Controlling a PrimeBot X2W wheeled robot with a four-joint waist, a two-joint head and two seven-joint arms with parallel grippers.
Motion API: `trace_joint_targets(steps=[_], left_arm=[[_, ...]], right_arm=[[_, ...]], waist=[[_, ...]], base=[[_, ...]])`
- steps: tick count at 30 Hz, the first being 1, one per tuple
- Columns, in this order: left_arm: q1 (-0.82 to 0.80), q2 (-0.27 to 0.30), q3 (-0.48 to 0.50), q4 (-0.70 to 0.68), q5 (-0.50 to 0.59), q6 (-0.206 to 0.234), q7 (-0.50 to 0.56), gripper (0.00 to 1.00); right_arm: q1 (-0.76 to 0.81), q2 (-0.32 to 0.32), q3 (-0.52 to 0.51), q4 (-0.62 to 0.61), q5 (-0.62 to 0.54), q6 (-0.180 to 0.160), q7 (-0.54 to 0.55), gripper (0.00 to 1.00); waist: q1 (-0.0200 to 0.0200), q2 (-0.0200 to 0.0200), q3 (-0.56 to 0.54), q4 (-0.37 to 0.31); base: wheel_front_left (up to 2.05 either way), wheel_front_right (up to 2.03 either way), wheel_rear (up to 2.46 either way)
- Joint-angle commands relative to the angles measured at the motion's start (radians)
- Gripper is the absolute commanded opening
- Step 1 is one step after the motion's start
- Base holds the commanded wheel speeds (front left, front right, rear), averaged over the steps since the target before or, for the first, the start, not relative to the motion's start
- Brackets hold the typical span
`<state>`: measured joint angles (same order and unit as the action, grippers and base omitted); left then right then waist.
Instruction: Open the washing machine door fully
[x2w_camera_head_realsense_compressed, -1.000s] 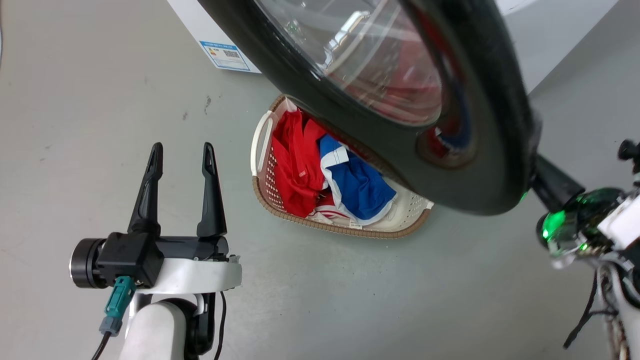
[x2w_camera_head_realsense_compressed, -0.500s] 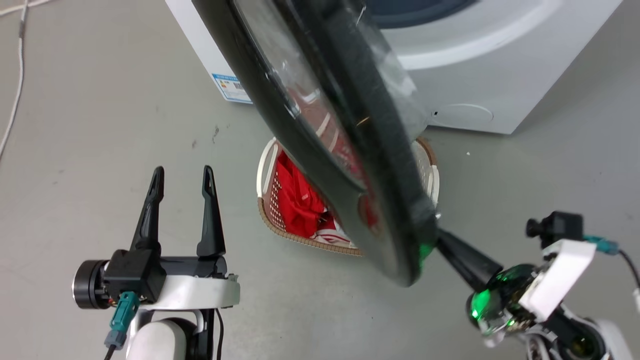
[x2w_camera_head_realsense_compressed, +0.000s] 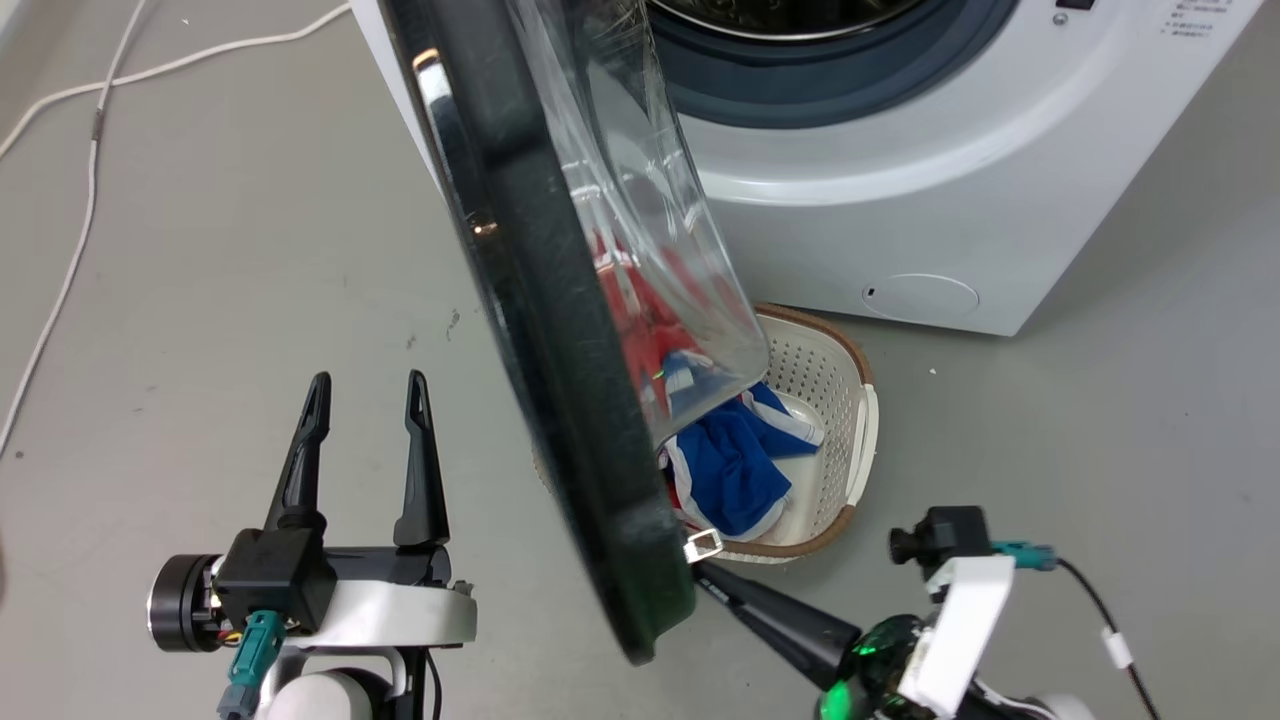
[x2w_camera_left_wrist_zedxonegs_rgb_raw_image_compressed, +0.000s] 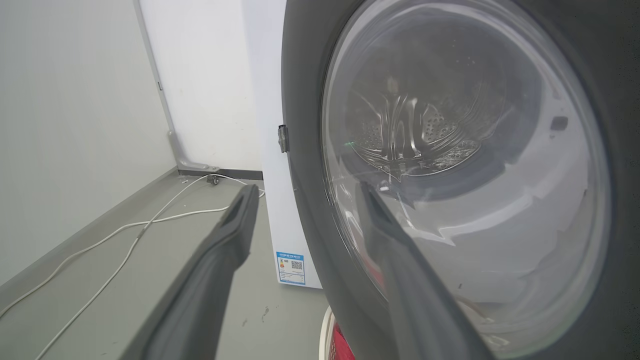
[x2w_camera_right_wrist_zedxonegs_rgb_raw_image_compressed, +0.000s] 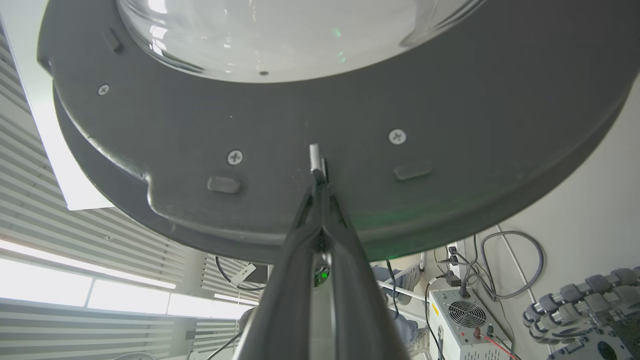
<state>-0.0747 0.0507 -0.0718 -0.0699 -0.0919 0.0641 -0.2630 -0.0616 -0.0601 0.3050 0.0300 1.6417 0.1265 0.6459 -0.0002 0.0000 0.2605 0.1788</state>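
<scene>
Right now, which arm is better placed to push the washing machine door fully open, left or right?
Right. The right gripper, fingers shut, meets the washing machine door on its inner face beside the metal latch, so it can likely push. The left gripper hangs open on the outer side, apart from the door.

The smooth grey floor (x2w_camera_head_realsense_compressed: 200, 250) carries a big white front-loading washing machine (x2w_camera_head_realsense_compressed: 900, 200), with a white perforated plastic laundry basket with a brown rim (x2w_camera_head_realsense_compressed: 862, 440) standing just in front of it. A thin white cable (x2w_camera_head_realsense_compressed: 92, 180) trails across the floor to the left, and a few small dark scuff marks (x2w_camera_head_realsense_compressed: 452, 322) lie between cable and basket.
</scene>
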Motion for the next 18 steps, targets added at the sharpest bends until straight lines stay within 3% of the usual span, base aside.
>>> trace_joint_targets(steps=[1, 10, 18], left_arm=[[0.012, 0.000, 0.003, 0.002, 0.004, -0.001, -0.003, 1.00], [0.042, 0.000, 0.007, 0.011, 0.016, -0.003, -0.003, 1.00], [0.090, 0.000, 0.027, 0.020, 0.028, -0.006, -0.003, 1.00]], right_arm=[[-0.027, 0.016, 0.029, 0.012, 0.017, 0.006, -0.011, 0.00], [-0.029, 0.012, 0.153, 0.103, 0.027, 0.006, -0.047, 0.00], [0.033, 0.011, 0.113, 0.080, 0.002, 0.006, -0.108, 0.00]], waist=[[0.0002, 0.0000, -0.011, 0.007], [0.0002, 0.0000, -0.061, 0.015], [0.0002, 0.0000, -0.124, -0.013]], base=[[0.00, 0.00, 0.00], [0.00, 0.00, 0.00], [0.00, 0.00, 0.00]])
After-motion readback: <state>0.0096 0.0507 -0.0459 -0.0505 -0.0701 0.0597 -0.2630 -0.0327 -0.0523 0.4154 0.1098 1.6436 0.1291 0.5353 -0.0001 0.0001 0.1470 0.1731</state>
